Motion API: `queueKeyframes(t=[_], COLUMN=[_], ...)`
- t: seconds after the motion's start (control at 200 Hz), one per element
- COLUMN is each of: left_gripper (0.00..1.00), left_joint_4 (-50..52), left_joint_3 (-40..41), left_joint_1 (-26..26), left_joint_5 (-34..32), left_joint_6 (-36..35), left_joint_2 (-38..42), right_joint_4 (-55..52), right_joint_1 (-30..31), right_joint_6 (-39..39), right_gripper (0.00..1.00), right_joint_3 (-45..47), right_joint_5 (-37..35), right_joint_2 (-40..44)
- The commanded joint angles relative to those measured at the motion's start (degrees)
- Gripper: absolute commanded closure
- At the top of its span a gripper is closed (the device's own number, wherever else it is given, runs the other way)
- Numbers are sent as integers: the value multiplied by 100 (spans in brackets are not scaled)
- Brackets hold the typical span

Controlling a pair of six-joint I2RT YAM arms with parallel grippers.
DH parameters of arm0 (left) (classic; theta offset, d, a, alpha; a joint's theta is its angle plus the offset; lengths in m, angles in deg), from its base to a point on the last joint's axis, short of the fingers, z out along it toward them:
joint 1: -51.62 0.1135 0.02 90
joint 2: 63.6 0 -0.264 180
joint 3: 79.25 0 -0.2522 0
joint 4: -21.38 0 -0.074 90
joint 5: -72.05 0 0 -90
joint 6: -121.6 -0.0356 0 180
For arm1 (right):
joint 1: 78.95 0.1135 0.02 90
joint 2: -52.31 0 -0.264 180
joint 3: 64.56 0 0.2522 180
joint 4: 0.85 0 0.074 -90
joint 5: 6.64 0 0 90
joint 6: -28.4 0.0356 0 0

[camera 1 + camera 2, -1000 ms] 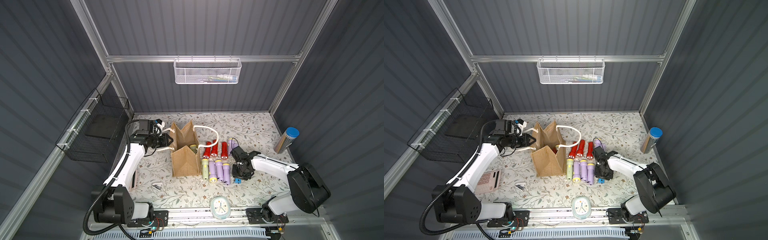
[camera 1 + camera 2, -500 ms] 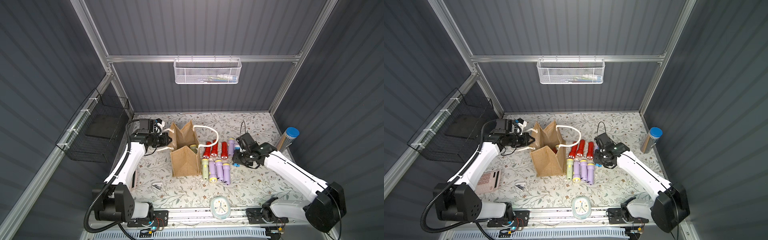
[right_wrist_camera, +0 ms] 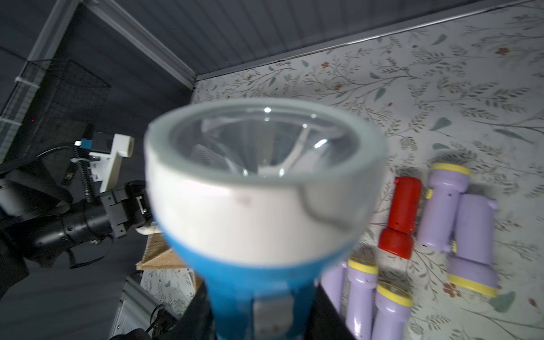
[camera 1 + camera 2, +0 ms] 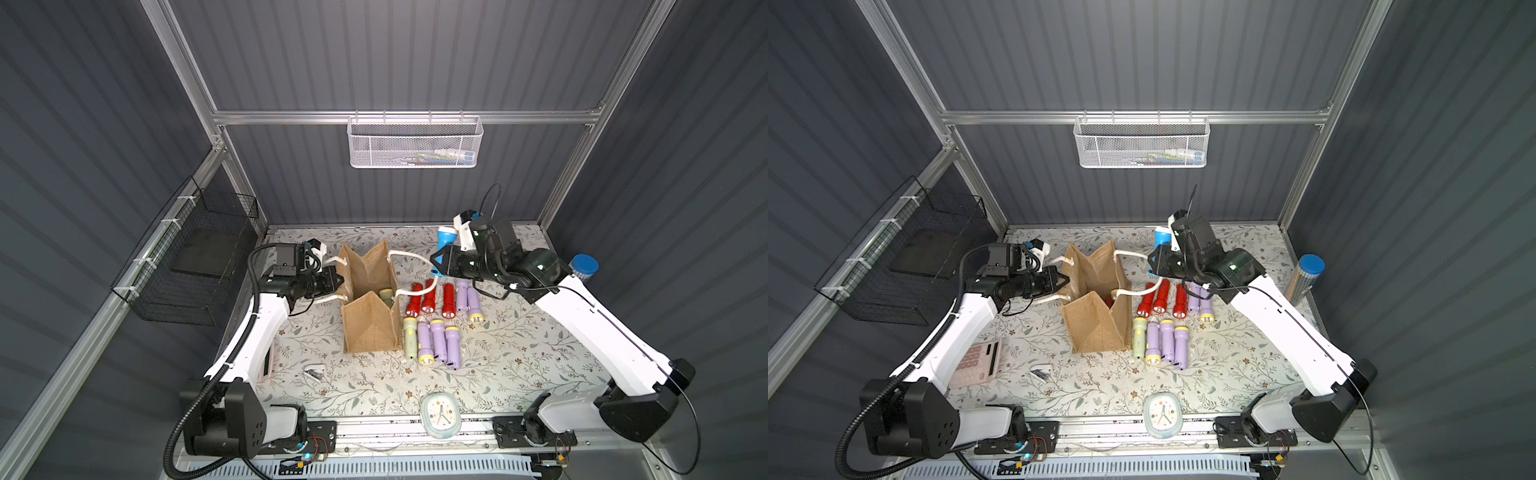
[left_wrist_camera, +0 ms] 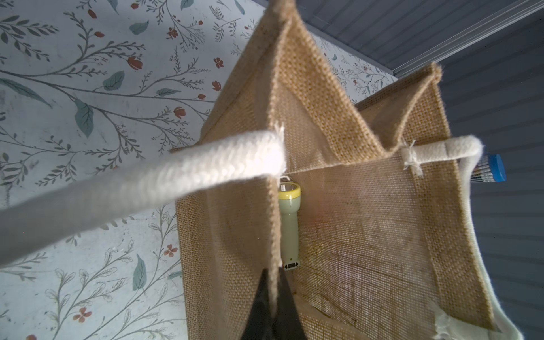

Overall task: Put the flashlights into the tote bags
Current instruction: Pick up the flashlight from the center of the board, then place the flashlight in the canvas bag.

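The tote bag (image 4: 368, 299) stands open on the table. One pale green flashlight (image 5: 290, 223) lies inside it, just past my left fingers (image 5: 259, 312), which are pinched tight on the edge of the bag's near wall. A white mesh basket (image 4: 413, 143) on the back wall holds small items I can't make out. A black wire basket (image 4: 187, 270) hangs on the side wall. The floral table (image 4: 519, 353) sits between dark ribbed walls. My right fingers (image 4: 440, 259) are clamped round the blue flashlight (image 3: 259, 223), clear of the table. The other flashlights (image 4: 436, 328), red, lavender and pale green, lie in rows on the table below those fingers, beside the bag.
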Motion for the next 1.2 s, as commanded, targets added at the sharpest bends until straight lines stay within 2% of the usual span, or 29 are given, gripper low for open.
queueKeyframes(t=[0.0,0.155,0.28,0.475,0.675,0.951,1.191], left_gripper=[100,100,100,100,100,100,100], left_joint_4=[-220,-438,-614,-816,-847,-840,-829], left_joint_3=[92,285,418,549,559,605,626], left_joint_1=[40,35,31,31,31,29,26], left_joint_5=[214,443,573,648,779,845,755], left_joint_6=[145,287,390,473,519,718,869], left_joint_2=[203,225,233,286,278,389,414], right_joint_4=[419,776,780,1030,1516,2361,2055], right_joint_1=[215,590,939,1106,1195,1200,1255], right_joint_6=[-134,-279,-612,-582,-624,-771,-916], right_gripper=[100,100,100,100,100,100,100], right_joint_3=[-409,-1063,-1767,-2236,-1978,-1163,-917], right_joint_5=[191,383,258,709,710,618,455], right_joint_2=[-383,-1074,-1747,-2571,-2982,-3059,-3109])
